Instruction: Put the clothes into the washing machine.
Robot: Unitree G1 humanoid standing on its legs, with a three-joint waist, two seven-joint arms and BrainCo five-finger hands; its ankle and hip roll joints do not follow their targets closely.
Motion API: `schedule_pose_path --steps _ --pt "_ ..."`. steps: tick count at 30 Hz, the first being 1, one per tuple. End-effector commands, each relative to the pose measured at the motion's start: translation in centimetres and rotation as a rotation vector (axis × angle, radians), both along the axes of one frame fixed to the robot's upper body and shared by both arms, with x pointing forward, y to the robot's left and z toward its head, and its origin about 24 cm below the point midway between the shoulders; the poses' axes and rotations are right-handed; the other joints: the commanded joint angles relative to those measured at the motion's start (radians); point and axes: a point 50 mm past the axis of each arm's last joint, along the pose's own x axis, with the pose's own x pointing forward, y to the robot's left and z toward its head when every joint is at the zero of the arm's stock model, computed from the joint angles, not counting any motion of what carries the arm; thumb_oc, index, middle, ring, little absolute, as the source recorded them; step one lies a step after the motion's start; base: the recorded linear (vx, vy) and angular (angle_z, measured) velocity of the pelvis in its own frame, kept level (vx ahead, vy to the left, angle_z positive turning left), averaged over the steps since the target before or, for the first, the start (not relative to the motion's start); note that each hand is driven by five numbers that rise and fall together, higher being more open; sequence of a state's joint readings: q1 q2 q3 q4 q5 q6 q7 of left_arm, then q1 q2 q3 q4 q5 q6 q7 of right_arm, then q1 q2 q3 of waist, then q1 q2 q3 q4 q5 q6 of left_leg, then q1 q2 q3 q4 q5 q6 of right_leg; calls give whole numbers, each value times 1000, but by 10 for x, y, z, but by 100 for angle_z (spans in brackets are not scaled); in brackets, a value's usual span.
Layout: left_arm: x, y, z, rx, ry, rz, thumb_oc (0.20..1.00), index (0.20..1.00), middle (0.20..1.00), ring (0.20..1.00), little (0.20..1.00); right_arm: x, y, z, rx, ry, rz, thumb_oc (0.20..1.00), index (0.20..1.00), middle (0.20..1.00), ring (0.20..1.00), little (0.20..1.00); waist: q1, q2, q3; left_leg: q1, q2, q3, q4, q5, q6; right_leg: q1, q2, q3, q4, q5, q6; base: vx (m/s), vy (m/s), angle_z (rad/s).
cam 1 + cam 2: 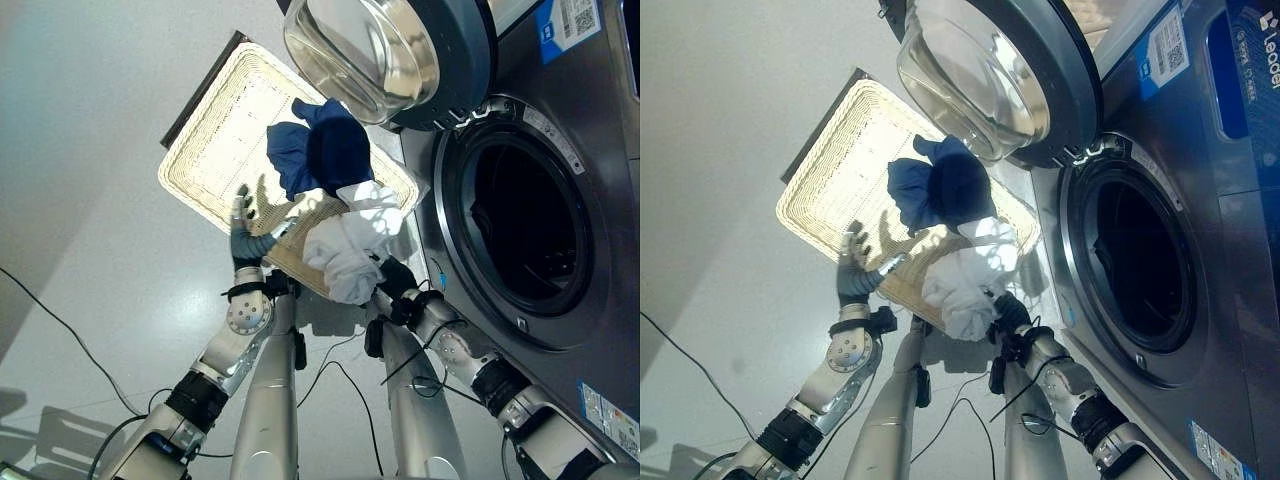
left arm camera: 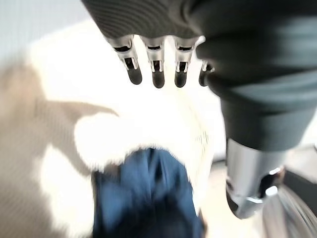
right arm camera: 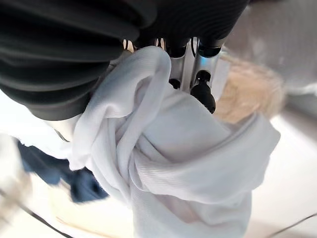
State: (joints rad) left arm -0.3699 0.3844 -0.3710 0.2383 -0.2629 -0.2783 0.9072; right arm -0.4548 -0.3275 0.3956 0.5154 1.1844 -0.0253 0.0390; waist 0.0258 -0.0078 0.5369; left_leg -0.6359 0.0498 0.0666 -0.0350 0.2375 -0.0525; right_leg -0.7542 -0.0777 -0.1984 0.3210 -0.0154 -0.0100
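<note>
In your left eye view, the right robot hand (image 1: 398, 278) is gripping a white garment (image 1: 350, 243) at five o'clock over the wicker basket (image 1: 215, 135), beside navy clothes (image 1: 320, 148); the washing machine (image 1: 545, 215) door (image 1: 385, 55) is standing open. In your left wrist view, the left robot hand (image 2: 156, 69) is hovering with straight, empty fingers. In your right wrist view, fingers (image 3: 203, 94) are curling into white cloth.

Soft white ribbed cloth (image 3: 183, 163) bunches matt in the right hand (image 1: 398, 276), with a dark blue cloth (image 1: 322, 150) lying limp on the pale woven wicker basket (image 1: 215, 130), rough and ridged. The washing machine (image 1: 590, 150) looks smooth grey metal, its door (image 1: 380, 50) a glossy glass bowl ringed in plastic; the floor (image 1: 90, 200) is smooth with a faint sheen.
</note>
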Motion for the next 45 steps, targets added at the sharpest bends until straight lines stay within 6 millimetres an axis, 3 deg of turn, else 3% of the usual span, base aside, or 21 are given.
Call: schedule_pose_path --steps 1,2,4,5,9,11,13,14,16,18,19,20,24,25,27,30,31,36,41,45 --pt "-3 21 2 47 -26 153 1000 1000 1000 1000 1000 8 -41 22 488 -86 -273 200 200 200 200 200 -6 19 -17 19 -82 14 45 -97 -18 93 9 -1 -254 174 122 0 0 0" --pt "-2 22 2 47 -24 156 1000 1000 1000 1000 1000 8 -43 23 510 -89 -289 200 200 200 200 200 -5 19 -17 19 -82 15 45 -98 -18 93 9 -1 -253 173 122 41 -24 -1" --pt "-5 37 -4 50 0 192 1000 1000 1000 1000 1000 6 -80 28 726 -138 -506 200 200 200 200 200 -8 22 -17 27 -79 21 45 -104 -19 98 12 1 -247 168 126 41 5 1" --pt "-7 47 -7 54 15 218 1000 1000 1000 1000 1000 1 -111 32 851 -190 -672 200 200 200 200 200 -14 22 -17 37 -76 26 40 -107 -19 105 15 7 -248 166 129 48 11 -1" --pt "-12 65 -9 73 33 250 1000 1000 1000 1000 1000 -18 -162 43 974 -267 -1002 200 200 200 200 200 -23 15 -17 45 -70 32 37 -116 -18 110 20 16 -248 166 131 26 -16 -4" --pt "-17 77 -10 96 40 262 1000 1000 1000 1000 1000 -48 -208 54 1070 -301 -1355 200 200 200 200 200 -28 3 -17 48 -67 30 37 -124 -16 115 25 20 -252 167 130 39 -62 -7" --pt "-20 80 -13 103 46 263 1000 1000 1000 1000 1000 -71 -230 56 1107 -347 -1576 200 200 200 200 200 -29 0 -17 54 -66 28 37 -129 -16 122 27 22 -255 168 130 23 -40 -14" --pt "-23 82 -15 108 53 262 1000 1000 1000 1000 1000 -102 -244 65 1136 -446 -1845 200 200 200 200 200 -37 -2 -17 50 -65 24 39 -132 -16 119 31 25 -253 166 128 -1 -23 -11" --pt "-24 81 -15 120 55 253 1000 1000 1000 1000 1000 -123 -248 74 1213 -488 -2011 200 200 200 200 200 -41 -2 -17 38 -66 23 44 -128 -17 108 31 28 -251 173 126 -6 -20 -5" --pt "-22 77 -15 148 59 240 1000 1000 1000 1000 1000 -130 -249 76 1290 -471 -2079 514 514 514 514 514 -41 -1 -17 24 -70 20 53 -127 -17 95 28 27 -249 178 125 2 -26 -7" --pt "-20 74 -14 164 61 229 1000 1000 1000 1000 1000 -133 -251 77 1289 -460 -2112 755 755 755 755 755 -40 1 -17 21 -73 16 56 -129 -15 94 26 28 -250 179 124 -2 -27 -10" --pt "-18 72 -14 175 70 222 1000 1000 1000 1000 1000 -131 -253 80 1282 -431 -2107 1000 1000 1000 1000 1000 -39 3 -17 19 -75 14 61 -129 -17 94 24 28 -251 179 122 -3 -28 -12" --pt "-14 64 -21 195 105 196 1000 1000 1000 1000 1000 -98 -252 80 1174 -303 -1832 1000 1000 1000 1000 1000 -33 15 -17 24 -81 4 69 -137 -16 105 18 19 -251 172 123 19 -17 -3" --pt "-11 58 -24 213 116 181 1000 1000 1000 1000 1000 -66 -246 66 1154 -257 -1559 1000 1000 1000 1000 1000 -25 23 -17 24 -86 4 69 -134 -13 107 14 14 -256 177 122 37 -11 3" --pt "-6 52 -21 240 116 174 1000 1000 1000 1000 1000 -38 -231 71 1071 -236 -1317 1000 1000 1000 1000 1000 -23 30 -17 8 -88 6 67 -119 -10 93 10 10 -261 191 119 4 -8 8" --pt "-4 52 -17 283 112 191 1000 1000 1000 1000 1000 -21 -213 69 959 -157 -1151 1000 1000 1000 1000 1000 -22 32 -17 8 -88 9 63 -114 -10 93 8 6 -264 194 119 0 -3 5" --pt "-2 54 -12 372 98 232 1000 1000 1000 1000 1000 -14 -199 68 878 -132 -1058 1000 1000 1000 1000 1000 -26 30 -17 7 -84 17 55 -108 -11 90 8 4 -273 201 119 9 -28 -4" --pt "-4 64 -10 462 97 267 1000 1000 1000 1000 1000 -22 -192 45 826 -159 -1032 1000 1000 1000 1000 1000 -29 16 -17 18 -78 23 45 -111 -16 99 13 0 -283 197 120 6 -9 -3" --pt "0 62 -6 536 87 255 1000 1000 1000 1000 1000 -23 -186 48 775 -266 -1074 1000 1000 1000 1000 1000 -37 10 -17 18 -70 35 34 -107 -21 93 20 3 -292 206 122 1 8 -7" --pt "12 60 7 618 102 233 1000 1000 1000 1000 1000 -13 -169 56 563 -273 -986 1000 1000 1000 1000 1000 -47 7 -17 -1 -65 47 40 -97 -24 71 25 17 -284 212 119 -7 9 -4"
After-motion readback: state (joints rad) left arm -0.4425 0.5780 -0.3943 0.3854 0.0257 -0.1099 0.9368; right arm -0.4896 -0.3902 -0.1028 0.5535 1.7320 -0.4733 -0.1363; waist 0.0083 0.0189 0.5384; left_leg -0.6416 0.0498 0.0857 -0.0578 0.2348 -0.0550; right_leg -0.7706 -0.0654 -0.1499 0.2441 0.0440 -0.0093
